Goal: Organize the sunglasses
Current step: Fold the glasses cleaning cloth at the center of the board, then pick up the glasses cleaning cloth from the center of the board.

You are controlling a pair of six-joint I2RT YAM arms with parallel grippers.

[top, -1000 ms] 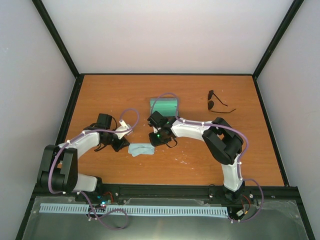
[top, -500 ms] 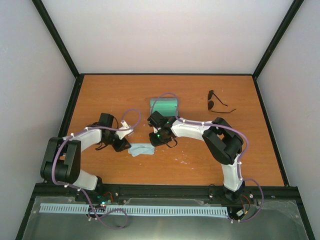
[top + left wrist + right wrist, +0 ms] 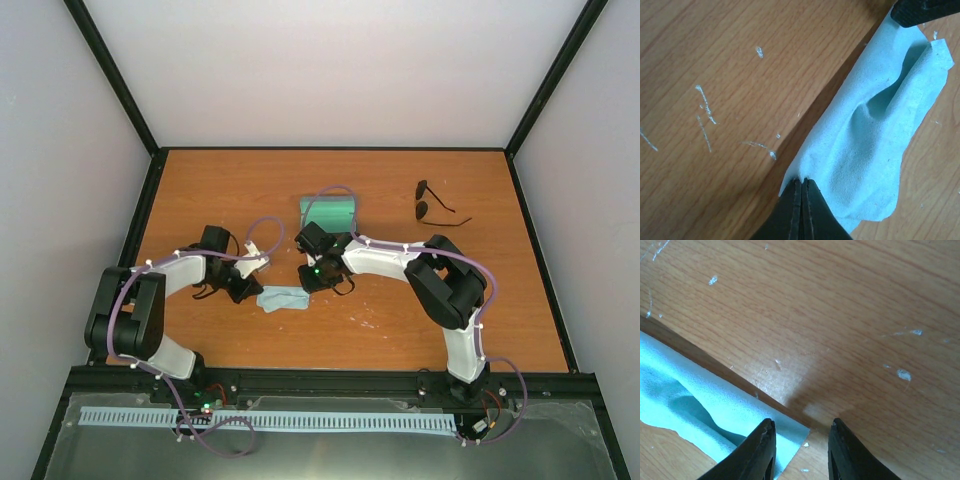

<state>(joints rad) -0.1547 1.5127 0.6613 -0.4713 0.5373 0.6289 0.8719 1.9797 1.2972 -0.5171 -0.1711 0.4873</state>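
The sunglasses (image 3: 433, 205), thin black frame with dark lenses, lie on the table at the far right, away from both grippers. The light-blue cloth (image 3: 281, 298) lies rumpled at mid-table. My left gripper (image 3: 247, 290) is shut on the cloth's left corner (image 3: 799, 176); in the left wrist view the cloth (image 3: 875, 135) stretches away from the jaws. My right gripper (image 3: 313, 278) is open just above the cloth's right corner (image 3: 790, 432), with one fingertip (image 3: 766, 432) over the cloth (image 3: 695, 405) and the other over bare wood.
The open case (image 3: 329, 213) with green inside lies behind the right wrist, partly hidden by the purple cable. The wooden table (image 3: 350, 340) is bounded by black rails and white walls. White scuffs mark the wood.
The left arm's elbow has shifted slightly; the left gripper stays at the cloth's left corner. The right arm, cloth and sunglasses have not visibly moved.
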